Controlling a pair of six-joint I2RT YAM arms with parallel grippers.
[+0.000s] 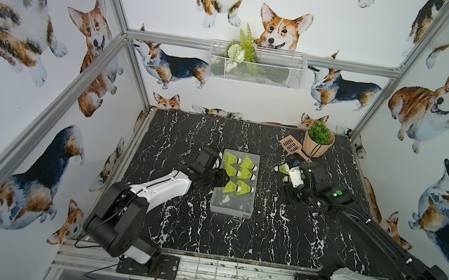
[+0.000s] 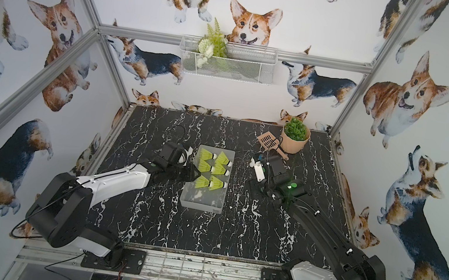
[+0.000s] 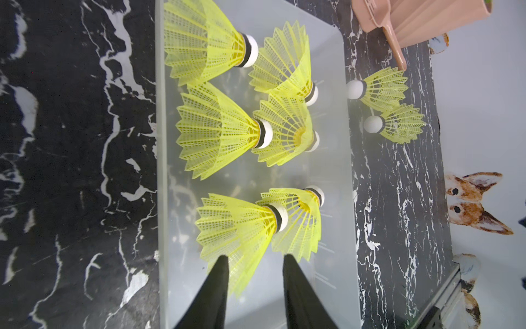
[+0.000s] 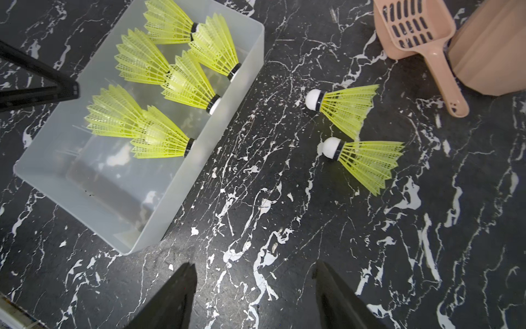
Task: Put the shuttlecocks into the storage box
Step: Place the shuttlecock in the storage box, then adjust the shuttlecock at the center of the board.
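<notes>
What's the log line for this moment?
storage box: six shuttlecocks inside | table: two more | left gripper: open over box | right gripper: open, empty

walls (image 1: pixel 254 102): corgi print | frame (image 1: pixel 172 39): alu | tabletop (image 1: pixel 202 229): blk marble | basket (image 1: pixel 271 71): wire

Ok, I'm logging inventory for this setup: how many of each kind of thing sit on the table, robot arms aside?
shuttlecocks: 8
storage box: 1
pink scoop: 1
potted plant: 1
Total: 11
</notes>
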